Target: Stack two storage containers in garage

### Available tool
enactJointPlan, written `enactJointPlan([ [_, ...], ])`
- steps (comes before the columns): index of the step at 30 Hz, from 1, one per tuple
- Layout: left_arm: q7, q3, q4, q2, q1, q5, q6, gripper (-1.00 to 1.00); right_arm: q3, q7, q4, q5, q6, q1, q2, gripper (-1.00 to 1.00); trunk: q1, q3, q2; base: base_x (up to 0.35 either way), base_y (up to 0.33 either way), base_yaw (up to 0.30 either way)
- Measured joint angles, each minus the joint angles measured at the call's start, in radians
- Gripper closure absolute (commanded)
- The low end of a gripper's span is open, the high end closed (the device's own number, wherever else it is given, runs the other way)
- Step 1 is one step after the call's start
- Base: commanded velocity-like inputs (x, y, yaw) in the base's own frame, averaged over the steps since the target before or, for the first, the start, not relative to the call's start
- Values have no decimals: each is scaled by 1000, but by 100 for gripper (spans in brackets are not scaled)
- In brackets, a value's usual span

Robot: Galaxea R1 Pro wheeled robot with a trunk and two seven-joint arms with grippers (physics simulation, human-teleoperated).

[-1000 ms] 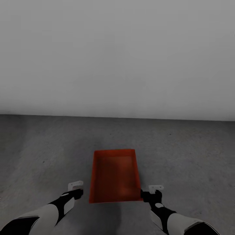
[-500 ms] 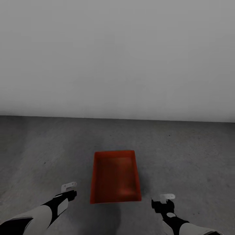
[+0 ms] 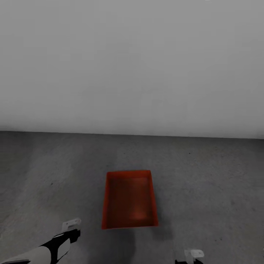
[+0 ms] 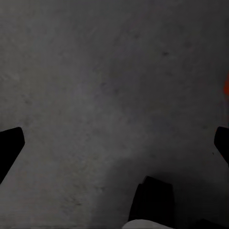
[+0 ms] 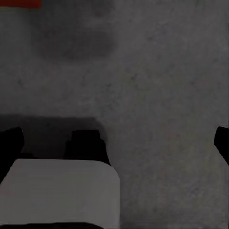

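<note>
An orange-red storage container with no lid rests on the dark grey garage floor, its long side running away from me, a short way from the white wall. My left gripper hangs low to its near left, apart from it. Clear of the bin's near right corner, my right gripper sits at the head view's lower edge. In the left wrist view the gripper is open over bare floor, with a sliver of the container at the edge. The right gripper is open too, with the container's rim just showing.
A plain white wall closes off the space behind the container. Grey floor spreads out on both sides of it. A white and black part of the robot shows in the right wrist view.
Both arms have drawn back and outward from the container's near corners toward me. The right gripper, close against the near right corner before, is now apart. The container has stayed put.
</note>
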State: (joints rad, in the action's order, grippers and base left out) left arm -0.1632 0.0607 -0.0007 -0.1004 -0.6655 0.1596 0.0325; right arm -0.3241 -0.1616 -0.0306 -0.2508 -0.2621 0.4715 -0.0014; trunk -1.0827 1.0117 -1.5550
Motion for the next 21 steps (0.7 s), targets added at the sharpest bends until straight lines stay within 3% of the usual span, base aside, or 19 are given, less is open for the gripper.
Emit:
enactJointPlan([
  [6,1,0,0,1,46,0,-1,-100,0,0,0,0,90,-24,5,-100,23,-19,42,0,0,0],
  [21,0,0,0,1,84,0,-3,-100,1,-1,0,-1,109,-58,9,-100,81,-66,147,0,0,0],
])
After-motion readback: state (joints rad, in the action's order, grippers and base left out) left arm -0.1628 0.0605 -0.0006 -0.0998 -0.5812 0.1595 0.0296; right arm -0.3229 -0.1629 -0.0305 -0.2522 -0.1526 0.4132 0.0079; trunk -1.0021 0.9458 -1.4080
